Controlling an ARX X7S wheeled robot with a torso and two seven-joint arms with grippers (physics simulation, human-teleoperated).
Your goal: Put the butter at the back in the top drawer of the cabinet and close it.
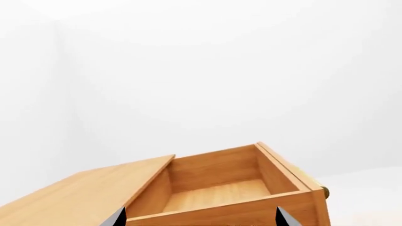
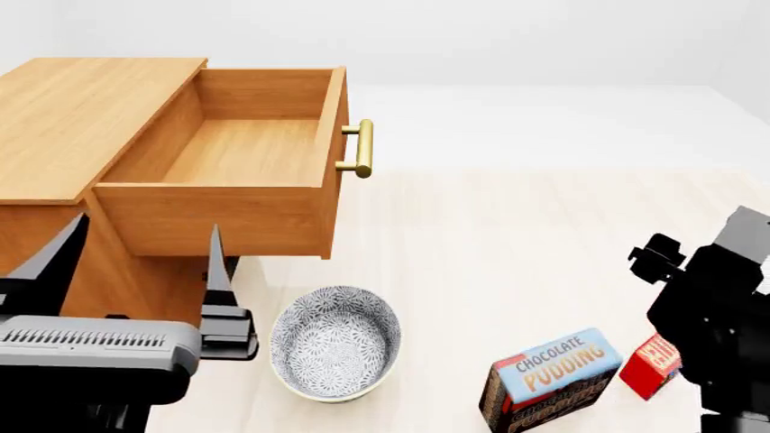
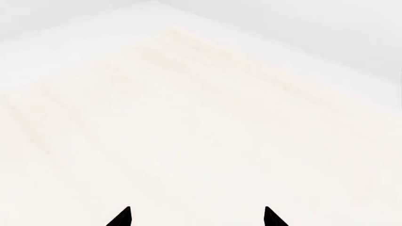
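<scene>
The drawer (image 2: pixel 247 149) of the cabinet (image 2: pixel 72 117) stood pulled out, bare inside. The butter (image 2: pixel 650 363) lay at 4 o'clock beside the pudding box (image 2: pixel 556 374). Left gripper (image 2: pixel 139 262) and right gripper (image 3: pixel 196 217) gaped apart, holding nothing.

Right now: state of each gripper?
Left gripper: open, holding nothing, near the light brown wooden top drawer.
Right gripper: open, jaws apart, nothing between them.

Head and left wrist: top drawer (image 2: pixel 241 144)
</scene>
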